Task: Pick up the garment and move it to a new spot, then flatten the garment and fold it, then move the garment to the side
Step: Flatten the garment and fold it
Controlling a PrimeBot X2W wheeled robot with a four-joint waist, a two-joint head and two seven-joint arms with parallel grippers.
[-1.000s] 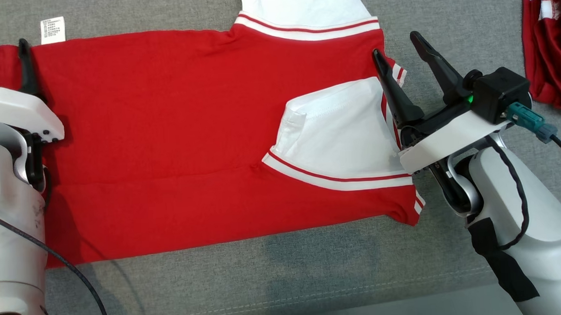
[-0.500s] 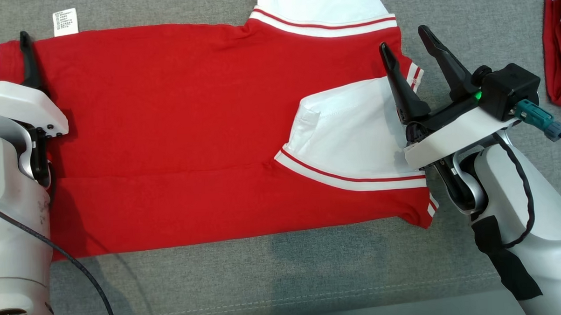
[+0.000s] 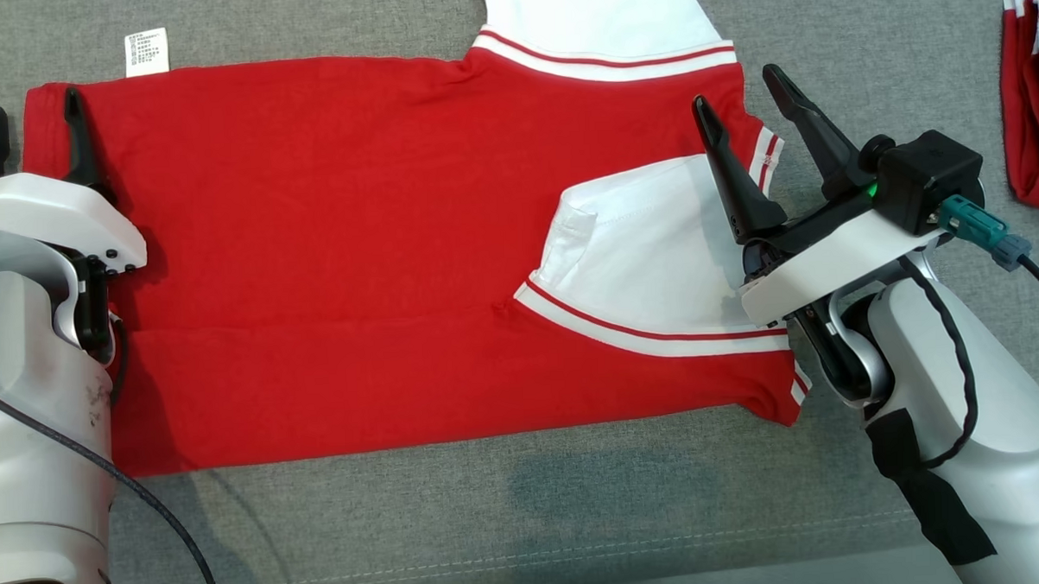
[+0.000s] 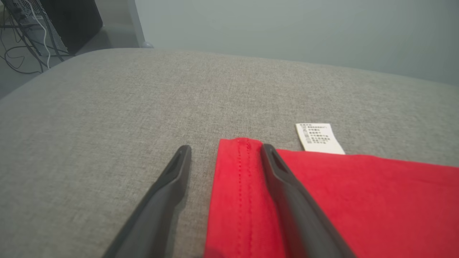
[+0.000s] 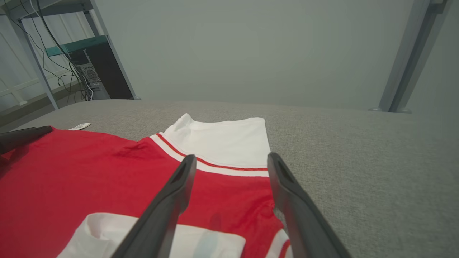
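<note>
**Both grippers wide over the two ends of the shirt**

I'm looking down at the red T-shirt (image 3: pixel 354 246), which is lying flat and sideways on the grey cushion (image 3: pixel 493 518). Its hem (image 4: pixel 236 186) is pointing towards my left side and its sleeves towards my right.

I'm holding my left gripper (image 3: pixel 33 110) spread wide with nothing in it, straddling the hem. In the left wrist view one finger is sitting over bare grey cushion just outside the shirt and the other is over the red cloth, with the stitched hem running up between them. I cannot tell whether either finger is pressing down. The white care label (image 4: pixel 319 138) is poking out from the far edge of the shirt, just beside that corner.

I'm holding my right gripper (image 3: pixel 737 88) wide and empty too, at the opposite end. Its inner finger is standing over the edge of the folded white sleeve (image 3: pixel 648 253), which is lying across the red body. Its outer finger is just past the striped trim (image 3: pixel 765 154), over grey cushion. The other white sleeve (image 3: pixel 596 13) is stretching away beyond the far edge.

A second red-and-white garment (image 3: pixel 1032 110) is lying crumpled well off to my right.
</note>
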